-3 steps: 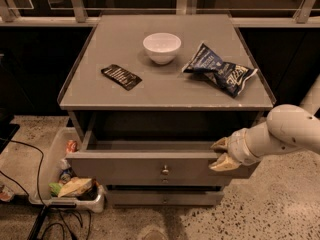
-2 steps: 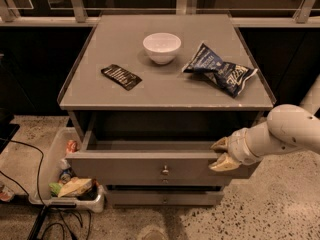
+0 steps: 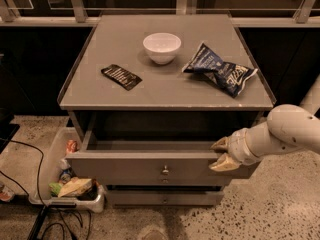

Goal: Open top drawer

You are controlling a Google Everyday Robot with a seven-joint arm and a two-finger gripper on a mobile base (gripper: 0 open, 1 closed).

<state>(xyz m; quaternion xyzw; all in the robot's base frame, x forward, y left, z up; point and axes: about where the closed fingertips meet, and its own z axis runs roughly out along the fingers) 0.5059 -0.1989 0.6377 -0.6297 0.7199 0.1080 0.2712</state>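
Observation:
The top drawer (image 3: 125, 166) is a wide matte grey drawer with one small round metal knob (image 3: 165, 171) at the centre of its flat front. It stands pulled out from the grey cabinet, its shallow inside showing dark. My gripper (image 3: 218, 153) comes in from the right on a white arm. Its two tan fingers (image 3: 224, 163) sit at the drawer's upper front edge, right of the knob, one above the edge and one on the front face.
On the cabinet top (image 3: 165, 91) lie a white bowl (image 3: 161, 47), a dark blue chip bag (image 3: 220, 74) and a black flat packet (image 3: 121, 76). A lower drawer (image 3: 162, 198) is closed. A white bin (image 3: 65, 181) with snack wrappers stands on the floor at the left, with cables (image 3: 30, 194) beside it.

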